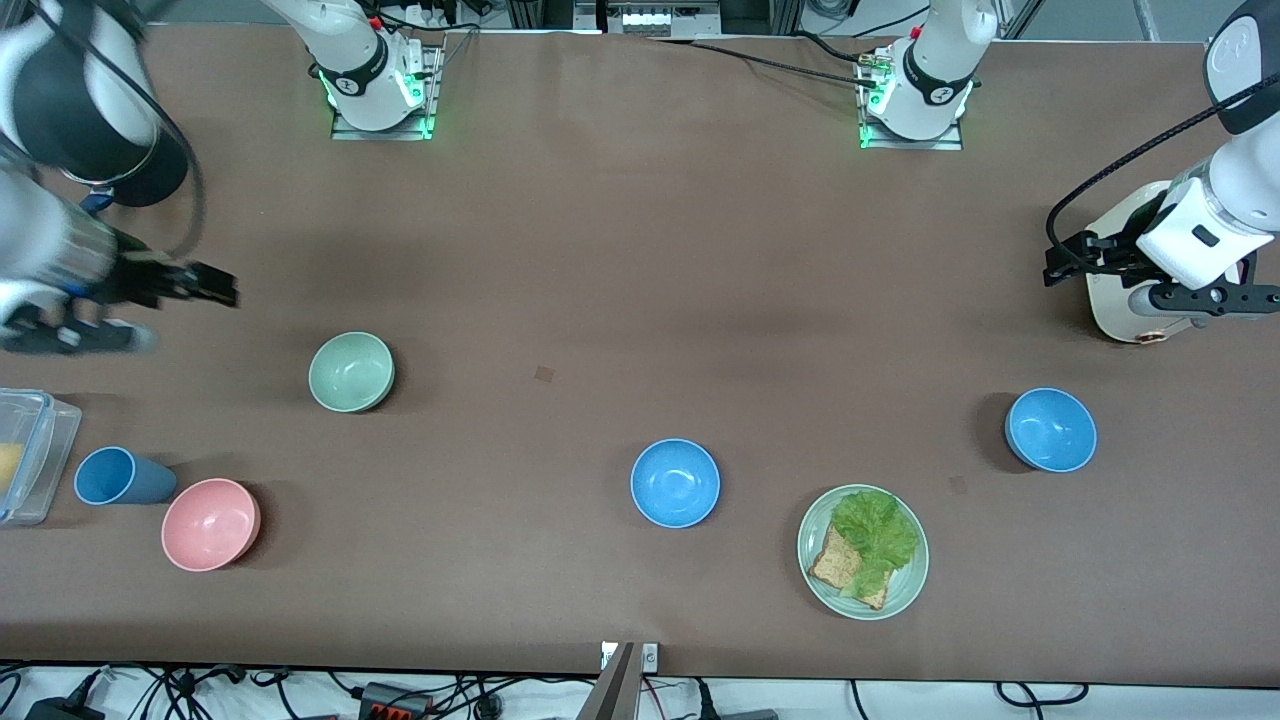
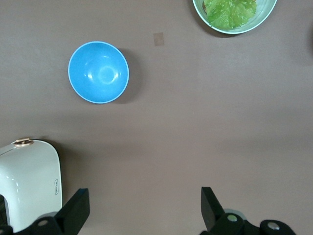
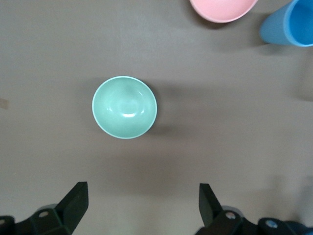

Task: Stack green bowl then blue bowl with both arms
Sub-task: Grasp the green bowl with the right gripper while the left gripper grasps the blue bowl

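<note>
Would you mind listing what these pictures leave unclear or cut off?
- Clear container, front view: cut by the edge; the yellow contents can't be identified.
- White appliance, front view: partly covered by the left gripper.
- Plate, left wrist view: cropped, bread out of frame.
- Pink bowl and cup, right wrist view: cropped.

Brown desk [image 1: 600, 250] carries the green bowl [image 1: 351, 372], two blue bowls [image 1: 675, 483] [image 1: 1050, 430], pink bowl [image 1: 210, 524] beside a blue cup [image 1: 115, 476], a lettuce-and-bread plate [image 1: 862, 551], clear container [image 1: 30, 455], white appliance [image 1: 1125, 265].
</note>
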Action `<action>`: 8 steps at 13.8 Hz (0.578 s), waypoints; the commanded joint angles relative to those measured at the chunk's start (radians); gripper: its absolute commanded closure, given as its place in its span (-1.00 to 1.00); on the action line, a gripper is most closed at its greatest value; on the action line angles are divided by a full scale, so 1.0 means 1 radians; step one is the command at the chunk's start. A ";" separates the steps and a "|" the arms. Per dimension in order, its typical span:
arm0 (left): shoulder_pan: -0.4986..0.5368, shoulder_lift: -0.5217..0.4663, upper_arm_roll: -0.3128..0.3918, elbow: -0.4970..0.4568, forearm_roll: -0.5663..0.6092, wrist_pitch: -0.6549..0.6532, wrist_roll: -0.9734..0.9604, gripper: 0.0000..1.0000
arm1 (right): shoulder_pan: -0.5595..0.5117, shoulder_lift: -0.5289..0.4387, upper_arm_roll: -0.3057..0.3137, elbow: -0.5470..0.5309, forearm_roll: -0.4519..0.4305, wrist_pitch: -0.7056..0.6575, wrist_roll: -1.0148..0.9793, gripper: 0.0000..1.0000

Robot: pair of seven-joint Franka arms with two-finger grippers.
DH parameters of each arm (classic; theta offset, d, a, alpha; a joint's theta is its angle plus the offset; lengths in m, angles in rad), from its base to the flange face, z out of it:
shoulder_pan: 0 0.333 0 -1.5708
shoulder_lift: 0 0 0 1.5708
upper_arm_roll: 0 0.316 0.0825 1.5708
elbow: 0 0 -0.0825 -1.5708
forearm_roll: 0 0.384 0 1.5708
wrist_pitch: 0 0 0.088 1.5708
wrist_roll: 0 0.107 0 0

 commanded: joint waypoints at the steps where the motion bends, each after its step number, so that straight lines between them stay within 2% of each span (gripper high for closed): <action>1: 0.013 0.035 0.012 0.030 0.015 -0.024 0.021 -1.00 | -0.009 0.079 0.001 -0.074 -0.008 0.127 0.007 -1.00; 3: 0.056 0.080 0.010 0.054 0.015 -0.024 0.027 -1.00 | -0.015 0.165 -0.001 -0.094 -0.008 0.237 0.005 -1.00; 8: 0.120 0.196 0.010 0.128 0.014 -0.016 0.026 -1.00 | -0.014 0.324 -0.002 -0.094 -0.006 0.317 0.013 -1.00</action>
